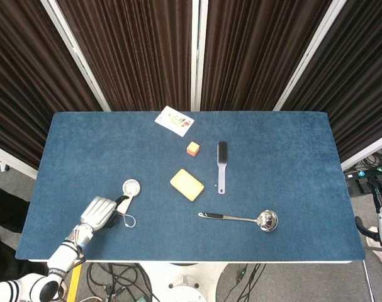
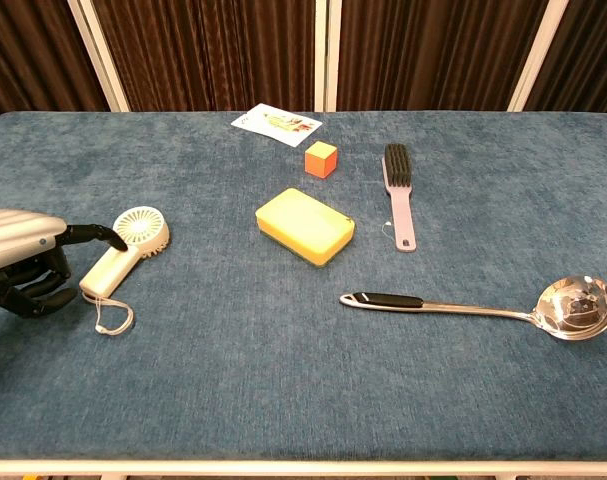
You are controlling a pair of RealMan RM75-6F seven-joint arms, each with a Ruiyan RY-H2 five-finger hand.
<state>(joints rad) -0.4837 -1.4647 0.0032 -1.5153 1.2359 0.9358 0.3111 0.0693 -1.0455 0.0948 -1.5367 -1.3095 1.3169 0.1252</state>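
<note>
My left hand lies low at the table's front left, silver back up, fingers loosely curled toward the cloth. A finger reaches out to the handle of a small white hand-held fan and touches or nearly touches it. The fan lies flat on the blue table, with its round head away from me and its wrist loop toward the front edge. The hand holds nothing. My right hand shows only in the head view.
A yellow sponge block lies mid-table, with an orange cube behind it. A lilac brush lies to their right. A steel ladle lies front right. A printed card sits at the back edge.
</note>
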